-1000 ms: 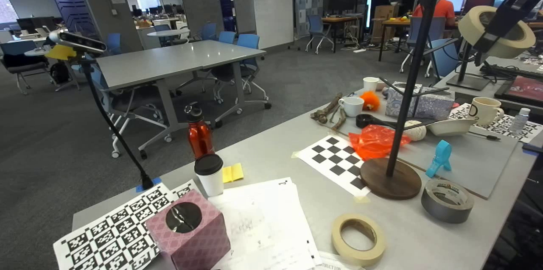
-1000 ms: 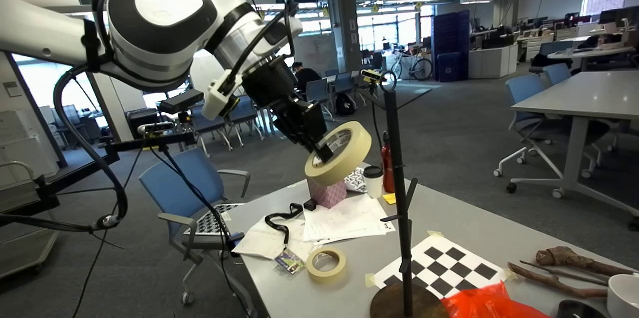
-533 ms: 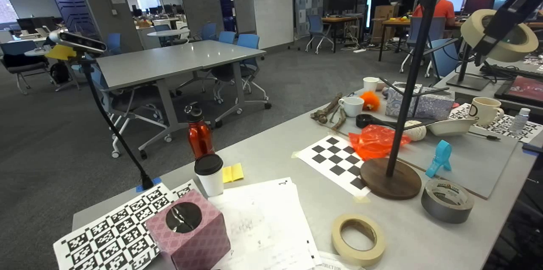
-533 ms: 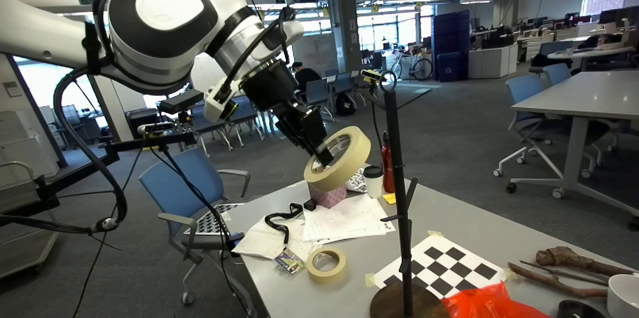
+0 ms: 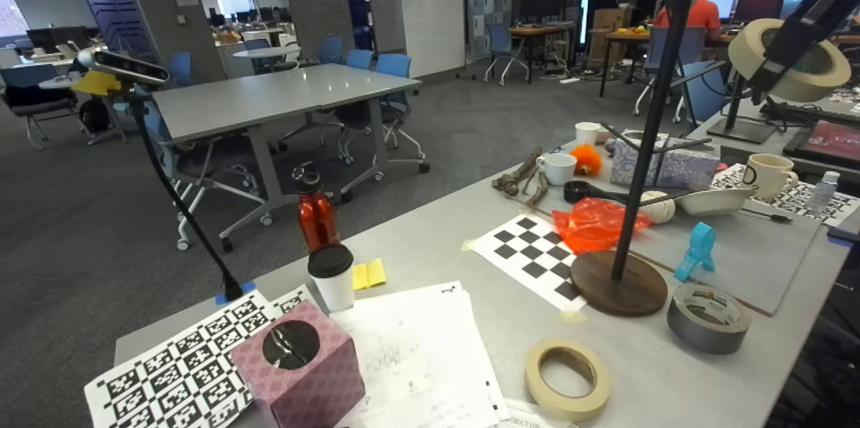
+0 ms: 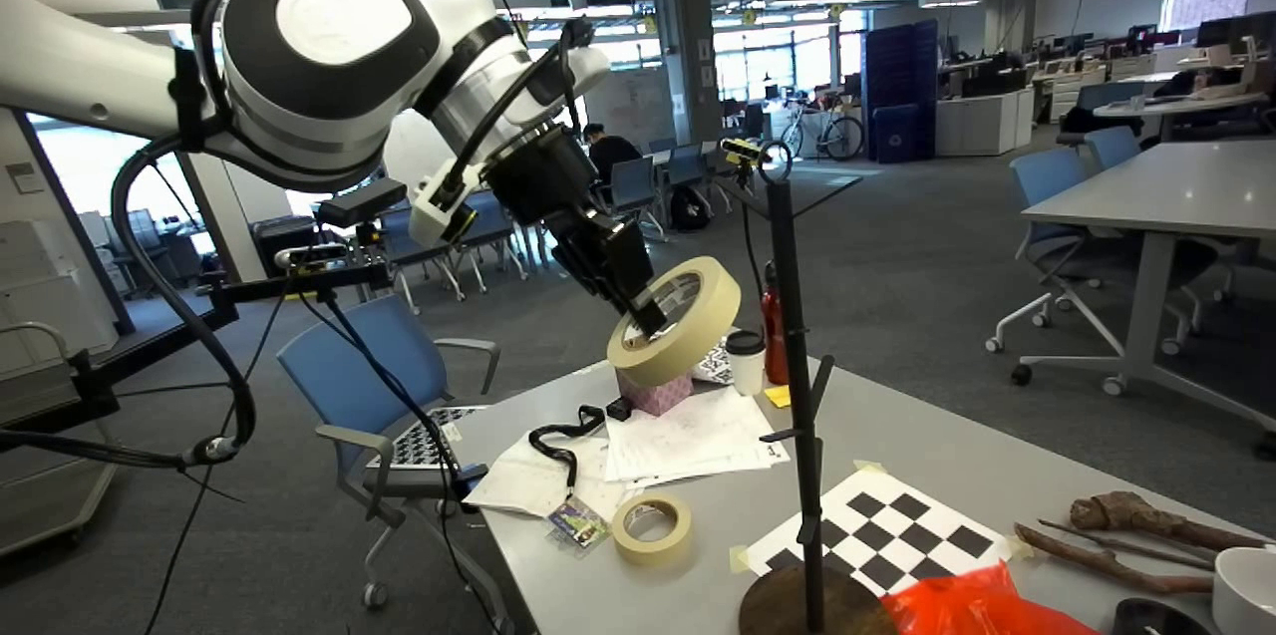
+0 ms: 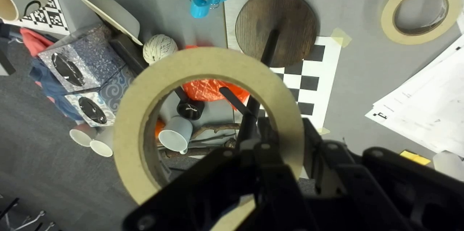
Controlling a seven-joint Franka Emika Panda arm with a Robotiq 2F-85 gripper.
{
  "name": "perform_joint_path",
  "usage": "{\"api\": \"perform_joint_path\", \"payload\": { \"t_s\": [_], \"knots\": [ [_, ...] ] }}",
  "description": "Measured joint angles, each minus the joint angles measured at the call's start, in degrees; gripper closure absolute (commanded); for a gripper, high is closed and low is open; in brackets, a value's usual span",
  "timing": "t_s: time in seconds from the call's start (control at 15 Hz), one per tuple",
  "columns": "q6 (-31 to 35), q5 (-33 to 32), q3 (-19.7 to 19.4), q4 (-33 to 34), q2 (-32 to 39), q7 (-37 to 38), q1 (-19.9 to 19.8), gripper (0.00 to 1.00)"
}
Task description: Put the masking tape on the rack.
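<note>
exterior view: arm (image 6: 344, 82) slants downward, pincer (image 6: 641, 309) clamped on the masking tape (image 6: 700, 328)

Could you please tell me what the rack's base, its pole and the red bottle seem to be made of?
Base: probably wood or wood-look veneer, matte brown, with streaky grain in the wrist view. Pole: perhaps dull-painted metal, being thin, dark and even; plastic possible. Red bottle: likely metal, glossy, with bright highlights; plastic possible.
</note>
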Motion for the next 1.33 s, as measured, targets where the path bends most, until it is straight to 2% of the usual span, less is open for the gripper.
{"api": "perform_joint_path", "payload": {
  "t_s": [0.4,0.73,1.33],
  "knots": [
    [0.0,0.0,-0.6,0.2,0.1,0.0,-1.4,0.95],
    [0.0,1.0,-3.2,1.1,0.1,-1.4,-2.8,0.95],
    [0.0,14.7,-7.9,3.9,2.4,-18.4,-1.7,0.95]
  ]
}}
